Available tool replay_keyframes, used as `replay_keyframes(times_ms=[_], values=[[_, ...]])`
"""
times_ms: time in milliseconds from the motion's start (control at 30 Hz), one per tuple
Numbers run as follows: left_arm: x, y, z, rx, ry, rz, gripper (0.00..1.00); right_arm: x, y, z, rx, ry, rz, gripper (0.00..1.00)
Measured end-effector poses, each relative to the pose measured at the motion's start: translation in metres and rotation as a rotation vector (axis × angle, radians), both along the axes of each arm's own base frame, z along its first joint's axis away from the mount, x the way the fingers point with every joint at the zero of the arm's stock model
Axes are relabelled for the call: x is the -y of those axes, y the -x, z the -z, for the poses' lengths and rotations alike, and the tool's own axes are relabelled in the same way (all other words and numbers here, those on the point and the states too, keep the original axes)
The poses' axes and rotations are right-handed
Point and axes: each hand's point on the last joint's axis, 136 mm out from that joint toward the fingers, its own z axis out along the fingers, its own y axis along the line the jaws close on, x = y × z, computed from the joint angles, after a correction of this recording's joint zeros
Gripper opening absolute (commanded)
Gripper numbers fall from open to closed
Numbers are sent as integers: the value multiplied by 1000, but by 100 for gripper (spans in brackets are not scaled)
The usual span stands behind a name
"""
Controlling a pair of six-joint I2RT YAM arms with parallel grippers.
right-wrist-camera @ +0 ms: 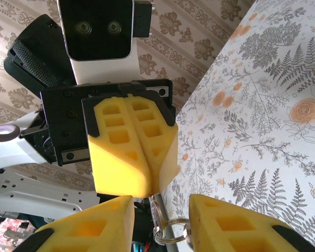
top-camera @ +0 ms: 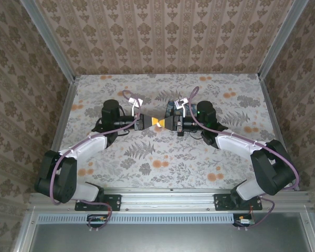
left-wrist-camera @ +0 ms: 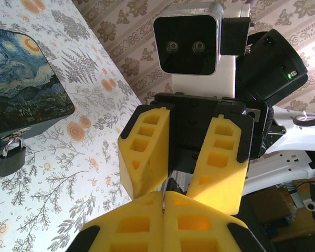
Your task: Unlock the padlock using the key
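The two grippers meet tip to tip above the middle of the table. My left gripper (top-camera: 149,122) (left-wrist-camera: 164,203) is shut on the key (right-wrist-camera: 164,203), whose thin metal edge (left-wrist-camera: 170,185) shows between its yellow pads. The key ring (right-wrist-camera: 173,235) hangs free from the key's end. My right gripper (top-camera: 168,123) (right-wrist-camera: 160,223) is open, one finger on each side of the key and ring; the ring lies close to one fingertip (right-wrist-camera: 220,223). The black padlock (left-wrist-camera: 10,158) hangs on the hasp of a box (left-wrist-camera: 26,79) lying on the table.
The box has a blue swirling night-sky picture on its lid. The floral tablecloth (top-camera: 163,157) is walled in by patterned panels (top-camera: 163,37) on three sides. Purple cables (top-camera: 131,97) loop above both wrists.
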Motion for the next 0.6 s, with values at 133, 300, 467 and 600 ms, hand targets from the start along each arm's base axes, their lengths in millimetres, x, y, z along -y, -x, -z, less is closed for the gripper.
replay_keyframes(times_ms=[133,300,467,600], values=[[-1,-1,0,0,0,-5,0,0,0,0,0,0,-2,26],[-1,-2,0,3,1,-11,0,-4,4,2,-5,1,-15,25],[-1,-3,-1,2,3,-12,0,-8,5,9,-22,8,-25,26],[-1,-3,-3,4,7,-14,0,-9,6,9,-21,8,-29,22]])
